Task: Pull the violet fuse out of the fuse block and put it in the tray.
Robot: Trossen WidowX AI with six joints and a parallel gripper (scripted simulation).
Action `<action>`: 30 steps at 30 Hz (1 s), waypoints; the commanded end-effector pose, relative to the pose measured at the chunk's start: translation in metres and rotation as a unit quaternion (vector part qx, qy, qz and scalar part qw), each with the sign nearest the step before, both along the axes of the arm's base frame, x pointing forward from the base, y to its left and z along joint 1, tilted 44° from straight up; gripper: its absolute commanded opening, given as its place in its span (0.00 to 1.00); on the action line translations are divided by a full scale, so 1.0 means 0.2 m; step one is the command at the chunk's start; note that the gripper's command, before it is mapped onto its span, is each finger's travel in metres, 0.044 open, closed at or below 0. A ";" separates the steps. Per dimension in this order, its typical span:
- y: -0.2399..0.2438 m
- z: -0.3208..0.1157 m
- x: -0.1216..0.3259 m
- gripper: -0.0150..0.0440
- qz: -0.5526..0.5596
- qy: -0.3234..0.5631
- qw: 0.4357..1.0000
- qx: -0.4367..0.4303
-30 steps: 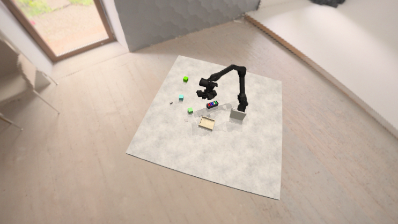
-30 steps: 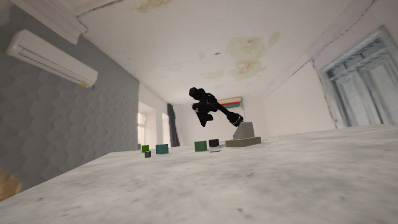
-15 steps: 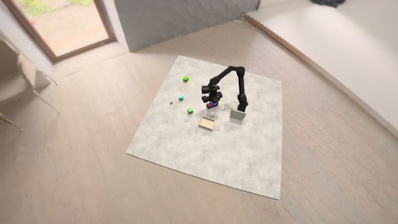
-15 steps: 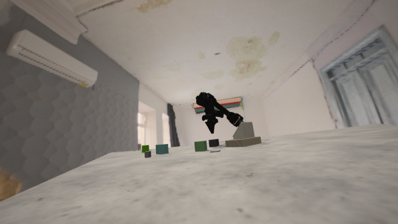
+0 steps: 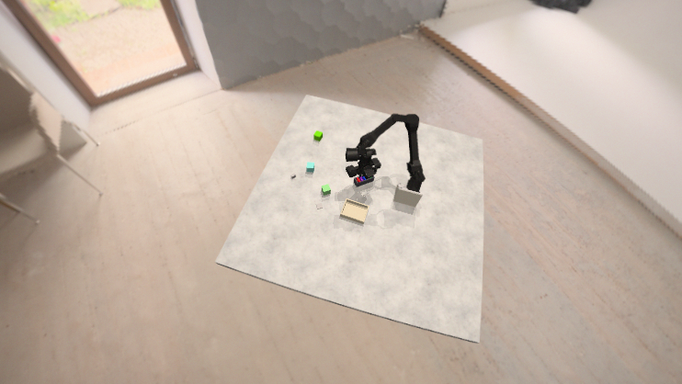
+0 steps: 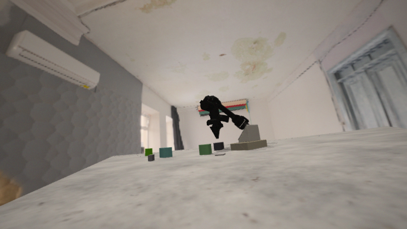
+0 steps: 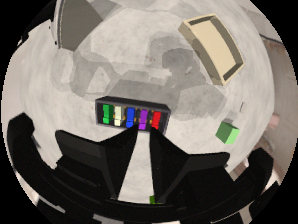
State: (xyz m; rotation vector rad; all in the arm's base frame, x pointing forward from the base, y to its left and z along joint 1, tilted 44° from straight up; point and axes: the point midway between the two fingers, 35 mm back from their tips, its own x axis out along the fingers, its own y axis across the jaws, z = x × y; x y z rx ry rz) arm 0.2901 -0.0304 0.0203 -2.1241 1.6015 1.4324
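The wrist view showed the violet fuse [image 7: 143, 119] seated between blue [image 7: 130, 116] and red [image 7: 156, 119] fuses; the exterior view showed only the dark side of the fuse block [image 5: 363, 181] [image 6: 218, 146] [image 7: 132, 101]. The gripper [image 5: 366, 175] [image 6: 217, 137] [image 7: 144, 128] hung above it, jaws slightly open, holding and touching nothing. Farther off were a green cube [image 5: 325, 189] [image 6: 204, 149] [image 7: 227, 132] and the tan tray [image 5: 354, 211] [image 6: 242, 146] [image 7: 218, 47], well apart from the block.

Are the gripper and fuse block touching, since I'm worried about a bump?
Apart: the exterior view shows a gap between the fingertips and the fuse block below.
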 end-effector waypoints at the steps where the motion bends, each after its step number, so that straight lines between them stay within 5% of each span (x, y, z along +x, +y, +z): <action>1: -0.02 -0.02 -0.01 0.37 0.002 0.004 1.000 -0.003; 30: -0.07 -0.07 -0.02 0.37 0.002 0.004 1.000 -0.004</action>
